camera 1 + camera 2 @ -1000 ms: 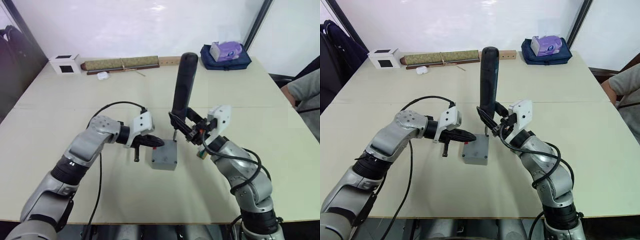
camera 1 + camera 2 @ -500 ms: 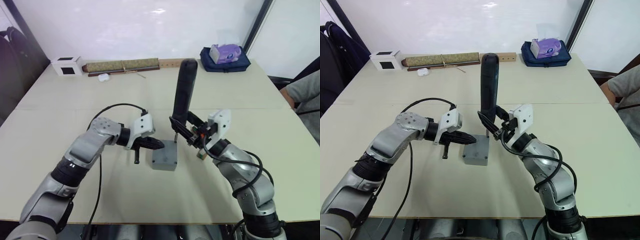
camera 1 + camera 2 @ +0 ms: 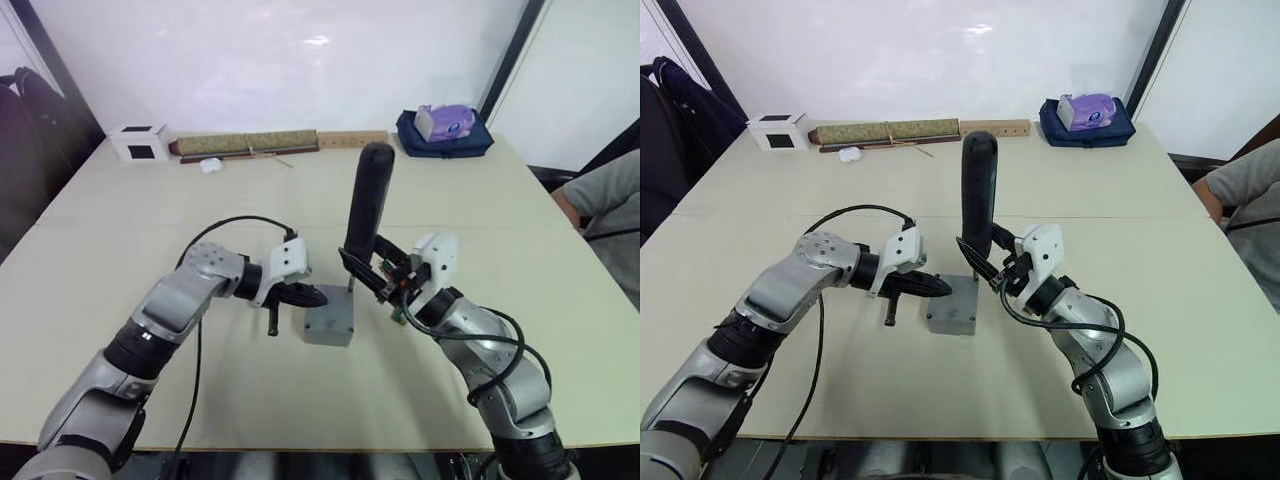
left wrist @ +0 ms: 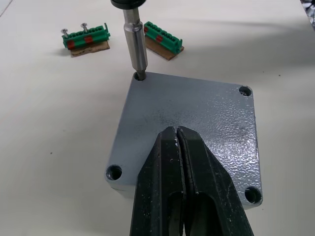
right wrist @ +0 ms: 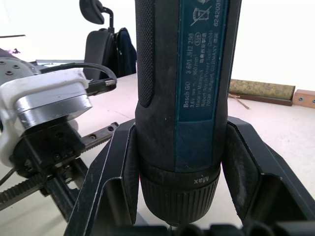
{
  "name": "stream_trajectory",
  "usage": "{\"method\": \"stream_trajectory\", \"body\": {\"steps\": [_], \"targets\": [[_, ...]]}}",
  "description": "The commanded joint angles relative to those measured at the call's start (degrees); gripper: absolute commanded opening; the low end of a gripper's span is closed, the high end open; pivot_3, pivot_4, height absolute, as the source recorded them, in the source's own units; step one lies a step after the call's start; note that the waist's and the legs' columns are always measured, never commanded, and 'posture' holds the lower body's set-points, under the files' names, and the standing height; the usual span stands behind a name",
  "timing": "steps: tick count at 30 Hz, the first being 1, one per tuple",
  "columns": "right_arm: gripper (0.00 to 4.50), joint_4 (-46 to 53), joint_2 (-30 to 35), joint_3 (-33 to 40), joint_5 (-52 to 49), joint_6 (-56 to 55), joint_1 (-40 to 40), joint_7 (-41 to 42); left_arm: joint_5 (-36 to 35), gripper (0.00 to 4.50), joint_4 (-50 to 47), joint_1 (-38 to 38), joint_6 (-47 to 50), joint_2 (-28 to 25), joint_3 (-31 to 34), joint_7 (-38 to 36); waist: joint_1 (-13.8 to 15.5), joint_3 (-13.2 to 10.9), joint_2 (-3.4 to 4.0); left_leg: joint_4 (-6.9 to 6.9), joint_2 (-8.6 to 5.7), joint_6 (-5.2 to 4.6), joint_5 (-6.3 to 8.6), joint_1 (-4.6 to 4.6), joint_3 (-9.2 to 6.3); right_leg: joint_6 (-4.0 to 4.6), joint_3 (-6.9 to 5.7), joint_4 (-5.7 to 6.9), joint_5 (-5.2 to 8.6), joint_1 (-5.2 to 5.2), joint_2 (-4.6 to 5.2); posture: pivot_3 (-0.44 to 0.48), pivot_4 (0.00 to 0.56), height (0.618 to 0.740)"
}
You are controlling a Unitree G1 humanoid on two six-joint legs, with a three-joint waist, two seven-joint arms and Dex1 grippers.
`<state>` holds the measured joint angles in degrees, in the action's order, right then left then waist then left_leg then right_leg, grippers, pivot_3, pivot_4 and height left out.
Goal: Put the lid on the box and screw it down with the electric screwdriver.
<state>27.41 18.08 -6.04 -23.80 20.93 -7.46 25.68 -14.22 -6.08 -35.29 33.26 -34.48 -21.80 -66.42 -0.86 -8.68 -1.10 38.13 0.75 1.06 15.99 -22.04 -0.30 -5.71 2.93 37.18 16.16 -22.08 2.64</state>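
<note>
The grey box stands mid-table with the lid seated on it. My left gripper is shut, its fingertips resting on the lid's top. My right gripper is shut on the electric screwdriver, a dark cylinder held upright. Its metal bit stands in one corner hole of the lid. The lid's other three corner holes look dark and open. In the right wrist view the screwdriver sits clamped between the black fingers.
Two green terminal blocks lie on the table just right of the box. Along the far edge are a white cube, a rolled mat and a blue bag with a tissue pack. A person's arm shows at the right.
The camera has shifted a little. The screwdriver stays upright on the same corner and my left gripper stays on the lid.
</note>
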Motion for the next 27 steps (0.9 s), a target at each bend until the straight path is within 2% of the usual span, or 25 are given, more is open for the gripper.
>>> {"method": "stream_trajectory", "body": {"steps": [1, 17, 27], "targets": [[1.78, -7.3, 0.4, -2.6, 3.2, 3.9, 1.4, -0.8, 1.6, 0.00, -0.7, 0.8, 0.5, -1.2, -1.7, -0.6, 0.0, 0.3, -0.02, -0.02, 0.01, 0.00, 0.00, 0.00, 0.00, 0.01, 0.00, 0.00, 0.00, -0.01, -0.01, 0.000, 0.150, 0.740], [1.78, -7.8, -3.3, -1.3, 2.0, 1.4, 2.0, -0.8, 2.8, 0.00, -0.1, 1.4, -0.4, -1.2, -2.0, -1.2, 0.0, 0.7, -0.06, -0.11, 0.11, 0.00, 0.00, 0.02, -0.01, 0.06, 0.00, -0.05, 0.04, -0.01, 0.01, 0.000, 0.150, 0.740], [1.78, -7.6, -2.9, -1.7, 2.4, 0.9, 2.5, -0.1, 2.8, 0.00, -0.6, 1.8, -0.3, -1.2, -2.3, -1.1, 0.0, 0.7, -0.05, -0.15, 0.14, 0.00, 0.00, 0.01, -0.01, 0.09, 0.00, -0.07, 0.05, -0.04, 0.02, 0.000, 0.150, 0.740]]}}
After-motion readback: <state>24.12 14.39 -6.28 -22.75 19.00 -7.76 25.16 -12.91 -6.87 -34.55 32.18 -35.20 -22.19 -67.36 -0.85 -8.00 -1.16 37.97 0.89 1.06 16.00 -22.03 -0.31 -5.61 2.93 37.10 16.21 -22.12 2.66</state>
